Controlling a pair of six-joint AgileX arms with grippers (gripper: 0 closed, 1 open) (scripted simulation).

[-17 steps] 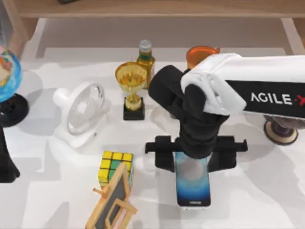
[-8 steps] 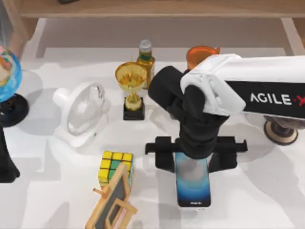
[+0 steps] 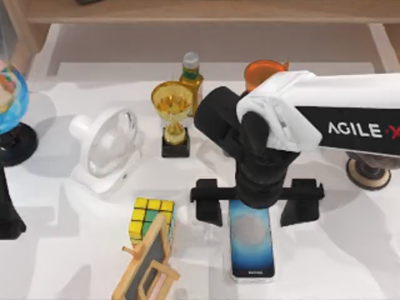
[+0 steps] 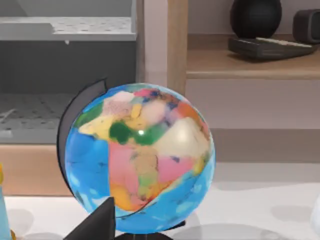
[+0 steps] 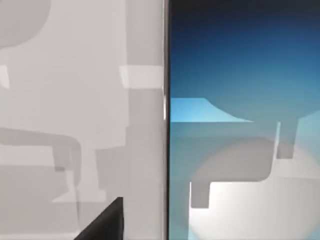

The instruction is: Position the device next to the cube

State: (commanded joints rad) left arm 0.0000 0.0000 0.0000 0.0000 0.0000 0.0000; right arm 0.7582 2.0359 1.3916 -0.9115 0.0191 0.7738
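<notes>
The phone (image 3: 250, 236) lies flat on the tabletop (image 3: 350, 250) near the front edge, right of the middle, its long side running front to back. Going from the left edge: a globe (image 3: 7, 94) stands by the parked left arm, then a white fan (image 3: 106, 147), then the puzzle cube (image 3: 151, 219) with a small chalkboard easel (image 3: 147, 265) leaning just in front of it and touching it. A trophy (image 3: 173, 115), a bottle (image 3: 190, 75) and an orange cup (image 3: 262, 70) sit towards the back. The right gripper (image 3: 256, 209) hangs over the phone's far end, fingers spread wide on either side and not touching it. A strip of bare tabletop separates the phone from the cube.

Judging from this, the phone looks set down but released. To finish well, the gripper should rise straight up, fingers kept wide, so neither one catches the phone's edge or swings left into the easel.
</notes>
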